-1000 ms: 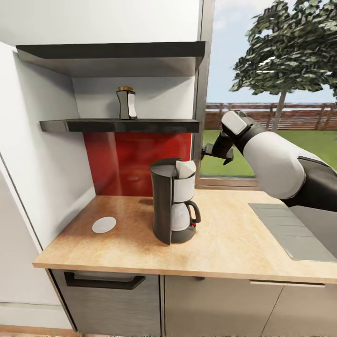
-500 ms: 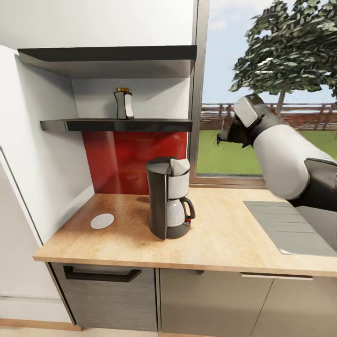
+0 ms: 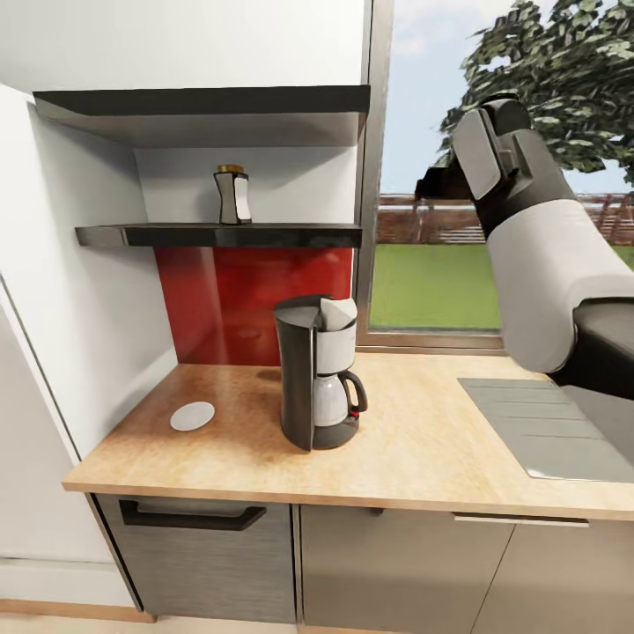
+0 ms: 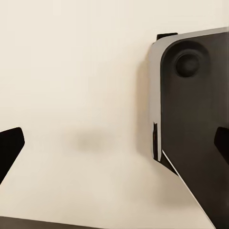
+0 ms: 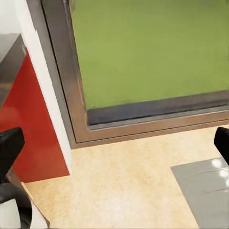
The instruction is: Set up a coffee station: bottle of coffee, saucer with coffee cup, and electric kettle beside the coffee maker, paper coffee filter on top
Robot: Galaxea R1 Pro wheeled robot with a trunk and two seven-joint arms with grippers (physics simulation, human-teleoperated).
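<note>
The black coffee maker (image 3: 315,384) stands mid-counter with its glass pot in place and a white wedge-shaped piece (image 3: 339,314) at its top. A dark coffee bottle (image 3: 233,195) with a white label and gold cap stands on the lower shelf (image 3: 220,235). A flat white round disc (image 3: 192,416) lies on the counter left of the coffee maker. My right gripper (image 3: 438,182) is held high before the window, right of the shelf, open and empty (image 5: 114,143). In the left wrist view my left gripper (image 4: 114,145) is open over a pale floor.
A grey inset panel (image 3: 546,430) lies in the wooden counter (image 3: 423,458) at the right. The window frame (image 3: 374,176) borders the shelf's right end, with a second shelf (image 3: 202,101) above. A white tall panel (image 3: 79,291) closes the left side. A grey-black robot part (image 4: 191,124) is beneath the left gripper.
My right arm has swung upward, from level with the lower shelf to well above it. The camera drew back a little a second ago, then held still.
</note>
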